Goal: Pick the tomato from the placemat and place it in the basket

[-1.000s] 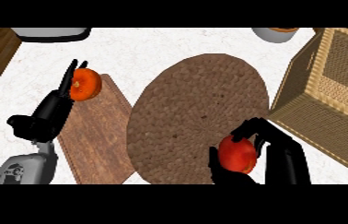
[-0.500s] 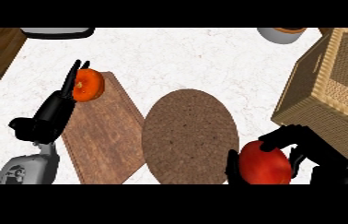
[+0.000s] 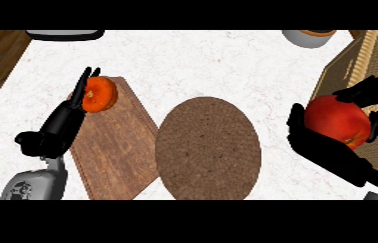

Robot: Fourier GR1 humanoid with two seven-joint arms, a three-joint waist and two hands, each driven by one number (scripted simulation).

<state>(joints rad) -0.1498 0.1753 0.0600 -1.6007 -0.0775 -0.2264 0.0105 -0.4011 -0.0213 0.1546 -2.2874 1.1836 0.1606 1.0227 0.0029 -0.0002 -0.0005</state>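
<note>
Tomato point(image 3: 338, 120): you see one, right hand point(image 3: 317, 147) curled round it | mat point(image 3: 208, 148): one | left hand point(image 3: 55, 129) fingers straight

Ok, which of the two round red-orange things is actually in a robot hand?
The red tomato, gripped by the right robot hand; the orange one lies on the board.

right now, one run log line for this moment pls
phase: carry | right hand: shut on round red tomato | round brown woven placemat: bare | tan wicker basket: beside tomato | left hand: open
</note>
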